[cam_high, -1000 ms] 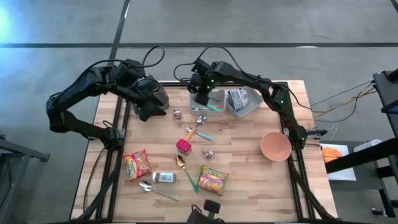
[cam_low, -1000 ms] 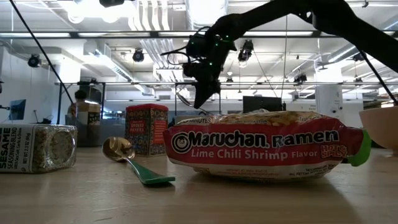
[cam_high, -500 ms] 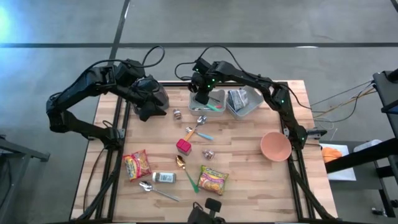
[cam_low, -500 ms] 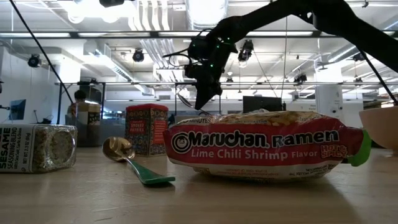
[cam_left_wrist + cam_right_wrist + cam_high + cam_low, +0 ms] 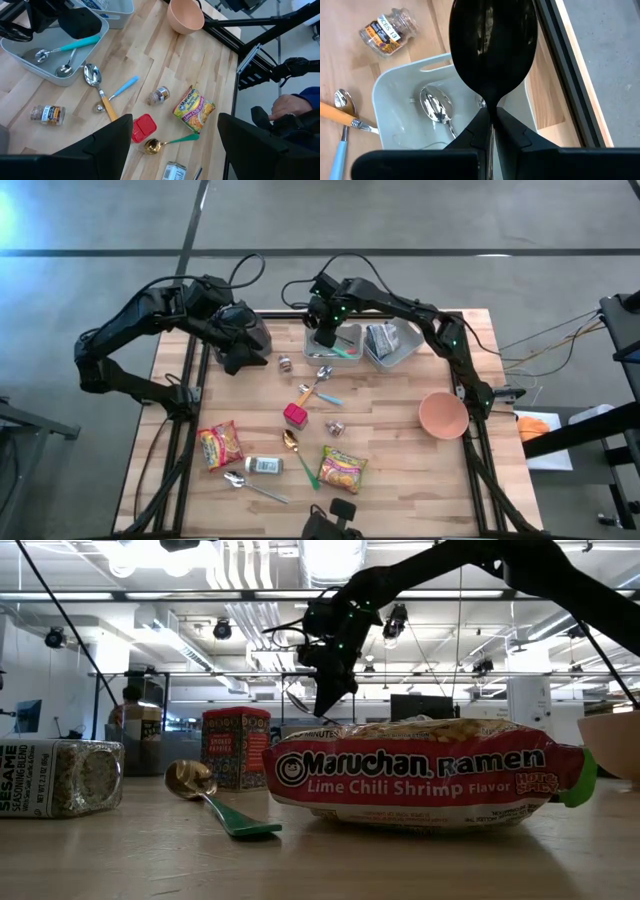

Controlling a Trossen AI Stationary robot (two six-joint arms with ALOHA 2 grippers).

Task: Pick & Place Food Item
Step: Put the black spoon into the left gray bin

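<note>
The right arm reaches from its base at the table's right edge across to the far middle, elbow bent high, and its wrist points down over a grey bin [image 5: 335, 340]. The right gripper [image 5: 326, 337] hangs just above that bin with its fingers pressed together, holding a large black spoon by its thin handle. In the bin lie a metal spoon [image 5: 436, 108] and a teal-handled spoon [image 5: 66, 46]. A second grey bin [image 5: 392, 343] sits just to the right of the first, with a packet inside.

The left arm is folded back over the far left corner of the table, and the left gripper [image 5: 172, 132] is raised well above the wood with its jaws wide apart and empty, facing out over the table.

The food items lie on the near half: a lime chili shrimp ramen packet [image 5: 342, 468] near the middle, a second ramen packet [image 5: 220, 445] to its left, and a sesame jar [image 5: 264, 465] between them. A gold spoon with a green handle [image 5: 298, 455] lies beside the near packet, a red tin [image 5: 294, 416] stands farther in, and a pink bowl [image 5: 442, 415] sits to the right.
</note>
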